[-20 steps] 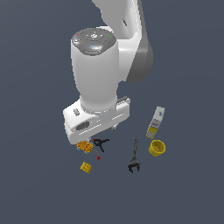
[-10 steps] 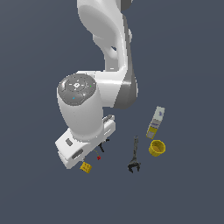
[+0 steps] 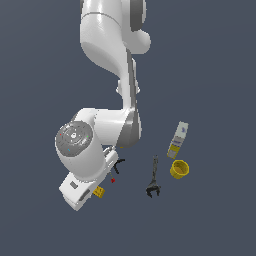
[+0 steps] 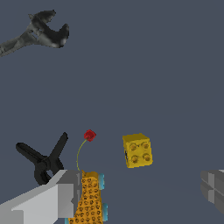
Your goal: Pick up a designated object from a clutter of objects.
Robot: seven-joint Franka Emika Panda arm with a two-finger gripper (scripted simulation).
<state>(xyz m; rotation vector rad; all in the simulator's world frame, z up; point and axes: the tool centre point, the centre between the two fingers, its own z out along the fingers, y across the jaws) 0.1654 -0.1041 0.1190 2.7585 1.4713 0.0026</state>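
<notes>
Yellow studded square block (image 4: 138,150) is not yet grasped; it lies untouched between the spread fingers (image 4: 61,199) of the gripper (image 4: 140,192). Closing and lifting remain.

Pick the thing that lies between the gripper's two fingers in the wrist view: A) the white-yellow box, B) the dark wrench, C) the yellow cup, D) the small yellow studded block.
D: the small yellow studded block sits in the open gap of the gripper, touching neither finger, while the wrench lies far off.
</notes>
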